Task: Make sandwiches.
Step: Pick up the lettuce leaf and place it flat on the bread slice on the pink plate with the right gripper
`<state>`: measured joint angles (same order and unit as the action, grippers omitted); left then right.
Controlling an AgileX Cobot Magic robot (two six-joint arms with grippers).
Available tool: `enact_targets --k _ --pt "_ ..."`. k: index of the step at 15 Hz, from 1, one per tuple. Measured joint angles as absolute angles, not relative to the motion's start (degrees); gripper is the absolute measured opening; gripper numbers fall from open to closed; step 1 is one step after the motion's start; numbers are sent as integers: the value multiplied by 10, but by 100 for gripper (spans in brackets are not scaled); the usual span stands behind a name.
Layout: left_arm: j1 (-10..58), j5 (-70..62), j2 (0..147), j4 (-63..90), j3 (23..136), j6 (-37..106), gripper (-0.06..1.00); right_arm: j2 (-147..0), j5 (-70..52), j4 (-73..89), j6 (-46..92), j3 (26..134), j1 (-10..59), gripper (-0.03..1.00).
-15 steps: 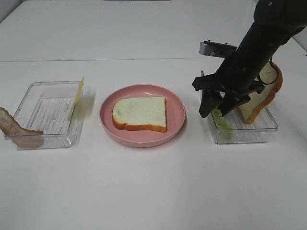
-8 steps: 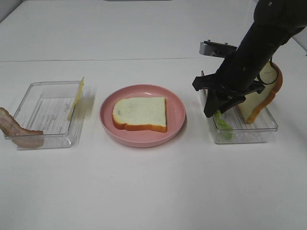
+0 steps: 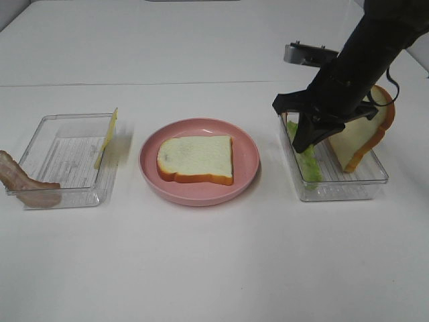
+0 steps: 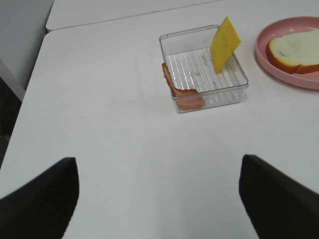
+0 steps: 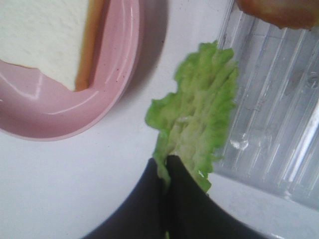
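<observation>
One bread slice [image 3: 196,158] lies flat on the pink plate [image 3: 201,196]; it also shows in the right wrist view [image 5: 45,40]. My right gripper [image 3: 305,143] is shut on the green lettuce [image 3: 309,166], holding it in the left end of the right clear tray [image 3: 342,190]. In the right wrist view the jaws [image 5: 167,169] pinch the leaf's [image 5: 199,109] edge. The second bread slice [image 3: 362,137] leans in that tray. The yellow cheese [image 3: 106,137] and bacon [image 3: 27,184] are at the left tray [image 3: 67,161]. My left gripper [image 4: 159,199] is open and empty.
In the left wrist view the left tray [image 4: 204,74] holds the cheese [image 4: 225,44] upright against its wall, and the bacon [image 4: 174,87] hangs over its rim. The plate [image 4: 309,79] lies to its side. The white table's back edge runs behind everything.
My right gripper has shut on the lettuce, which is still in the right tray. The left side has not changed.
</observation>
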<state>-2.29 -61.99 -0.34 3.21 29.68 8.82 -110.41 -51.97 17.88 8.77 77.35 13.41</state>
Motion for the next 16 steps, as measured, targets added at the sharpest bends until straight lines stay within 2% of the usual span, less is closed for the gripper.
enact_targets --k 3,5,8,13,16 --pt "-23 -620 -3 32 297 88 80 -1044 -537 184 57 773 134 2" --pt "-23 -620 -3 30 297 88 80 -998 -531 268 85 773 142 2" --pt "-23 -620 -3 29 297 88 80 -1004 -488 351 143 773 179 2" --pt "-23 -620 -3 29 297 88 80 -1081 -423 499 207 775 226 2" --pt "-23 -620 -3 29 297 88 80 -1156 -434 557 228 833 229 2"
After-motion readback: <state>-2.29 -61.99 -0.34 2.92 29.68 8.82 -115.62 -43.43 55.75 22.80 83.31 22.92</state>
